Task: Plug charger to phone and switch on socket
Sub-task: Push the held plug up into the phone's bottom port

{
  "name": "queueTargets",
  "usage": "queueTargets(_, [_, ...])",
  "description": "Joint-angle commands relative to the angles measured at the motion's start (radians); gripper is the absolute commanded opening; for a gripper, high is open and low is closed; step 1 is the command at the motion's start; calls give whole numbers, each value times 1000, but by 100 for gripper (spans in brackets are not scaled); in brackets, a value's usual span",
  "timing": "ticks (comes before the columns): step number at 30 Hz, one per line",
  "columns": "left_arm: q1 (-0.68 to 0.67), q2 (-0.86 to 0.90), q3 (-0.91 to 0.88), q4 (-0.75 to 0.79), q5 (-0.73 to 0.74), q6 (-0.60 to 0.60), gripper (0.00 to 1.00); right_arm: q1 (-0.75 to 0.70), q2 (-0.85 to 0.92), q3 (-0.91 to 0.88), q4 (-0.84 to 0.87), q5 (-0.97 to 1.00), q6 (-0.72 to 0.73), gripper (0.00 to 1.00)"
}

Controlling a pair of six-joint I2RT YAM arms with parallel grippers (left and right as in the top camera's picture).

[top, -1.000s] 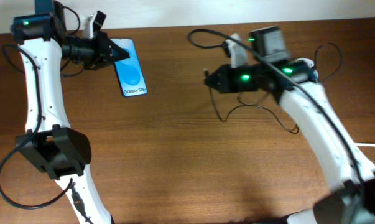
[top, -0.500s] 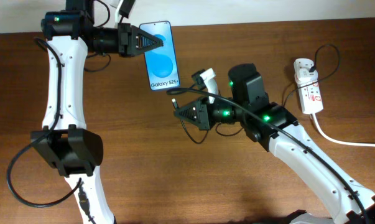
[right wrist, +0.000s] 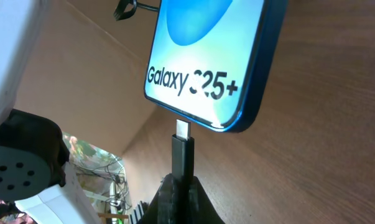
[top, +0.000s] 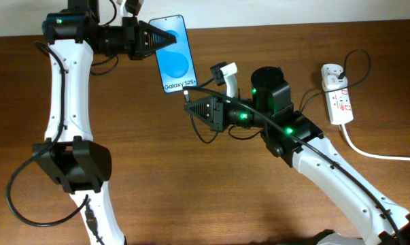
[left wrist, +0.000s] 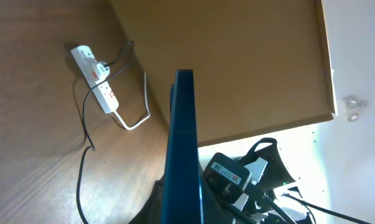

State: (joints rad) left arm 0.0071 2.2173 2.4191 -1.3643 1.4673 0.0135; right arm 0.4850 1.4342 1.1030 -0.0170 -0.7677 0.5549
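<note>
Two steps appear unfinished in the overhead view. The phone (top: 175, 56) is held above the table (top: 191, 197) by the left gripper (top: 152, 41), which is clamped on its upper end. The connector end of the charger (top: 187, 96) is pinched in the right gripper (top: 194, 107) and aimed at the phone's lower edge. At far right, the charger's white adapter is already seated in the socket (top: 339, 102), and a thick white cord (top: 374, 153) is led off the table's edge. Whether a switch is pressed cannot be read. The surface is shown as dark brown wood, with a pale wall (top: 293, 12) along the top.

From the left wrist, the phone (left wrist: 182, 155) is seen edge-on and upright; the fingers holding it are shown at the bottom. The socket (left wrist: 97, 84) is seen well beyond it on the wood, with the thin black cable trailing away. A white wall is seen past the table's edge.

From the right wrist, the connector's metal tip (right wrist: 183, 129) is set right at the bottom edge of the phone (right wrist: 206, 56). It has not yet entered. The plugging is judged nearly done, and the switching is left.
</note>
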Motion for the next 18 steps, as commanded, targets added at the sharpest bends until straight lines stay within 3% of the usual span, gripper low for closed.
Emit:
queueTargets(1, [4,-11,18,3,56,-37,0,8,-13,0,3,5,17,4])
queueTargets(18, [-33,-11,18,-6,10,-45,0,8,-12,0,7,6,27,4])
